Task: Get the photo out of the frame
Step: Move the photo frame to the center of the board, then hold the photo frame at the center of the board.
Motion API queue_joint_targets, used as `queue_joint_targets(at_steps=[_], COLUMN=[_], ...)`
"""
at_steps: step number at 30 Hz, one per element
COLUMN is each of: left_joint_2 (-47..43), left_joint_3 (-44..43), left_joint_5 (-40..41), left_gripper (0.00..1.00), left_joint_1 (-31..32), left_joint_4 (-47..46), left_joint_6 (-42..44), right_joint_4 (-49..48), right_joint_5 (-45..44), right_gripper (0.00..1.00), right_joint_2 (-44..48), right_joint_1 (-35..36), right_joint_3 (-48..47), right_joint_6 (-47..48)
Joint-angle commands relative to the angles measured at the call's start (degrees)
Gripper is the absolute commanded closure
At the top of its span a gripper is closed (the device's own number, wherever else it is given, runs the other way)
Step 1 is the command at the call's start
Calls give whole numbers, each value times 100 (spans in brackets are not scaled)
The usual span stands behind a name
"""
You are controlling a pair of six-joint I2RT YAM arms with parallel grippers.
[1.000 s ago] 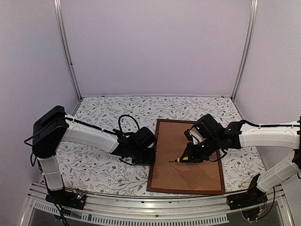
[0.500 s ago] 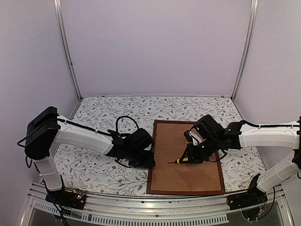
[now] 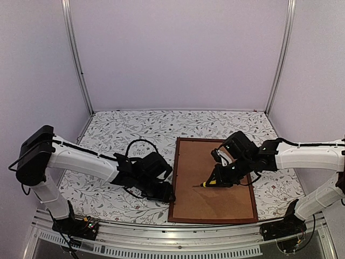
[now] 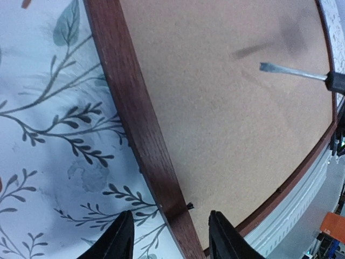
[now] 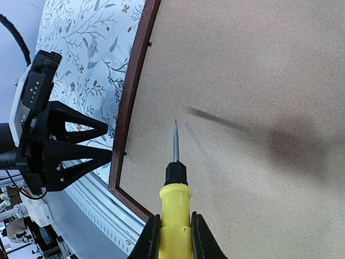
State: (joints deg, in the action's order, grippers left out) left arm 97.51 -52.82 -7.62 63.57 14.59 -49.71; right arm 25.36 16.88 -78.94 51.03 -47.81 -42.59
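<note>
Face down on the floral surface (image 3: 118,129), right of centre and near the front edge: the frame (image 4: 129,108); filled rail to rail by a brown backing board (image 3: 215,194), so no sight of the photo, presumably underneath; probably stiff and light in the wood, thin and easily creased in the print; best freed by levering the board up at a rail, then lifting the print by its edges; left jaws open, astride the left rail beside a small tab (image 4: 189,205); right jaws clamped on a yellow-handled screwdriver (image 5: 175,208), tip poised above the board.
</note>
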Motion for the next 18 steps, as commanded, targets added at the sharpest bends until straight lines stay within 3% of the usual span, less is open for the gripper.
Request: queue_joint_targets(at_steps=[1, 18], left_joint_2=[185, 698], left_joint_3=[-26, -734], left_joint_5=[-433, -709], left_gripper=[51, 60], left_joint_1=[215, 517], left_joint_4=[-212, -52], left_joint_6=[48, 278], right_joint_4=[-25, 208], right_joint_5=[12, 107], right_gripper=[100, 100], right_joint_2=[189, 382], right_joint_1=[32, 38], right_joint_3=[61, 190], right_joint_6=[26, 145])
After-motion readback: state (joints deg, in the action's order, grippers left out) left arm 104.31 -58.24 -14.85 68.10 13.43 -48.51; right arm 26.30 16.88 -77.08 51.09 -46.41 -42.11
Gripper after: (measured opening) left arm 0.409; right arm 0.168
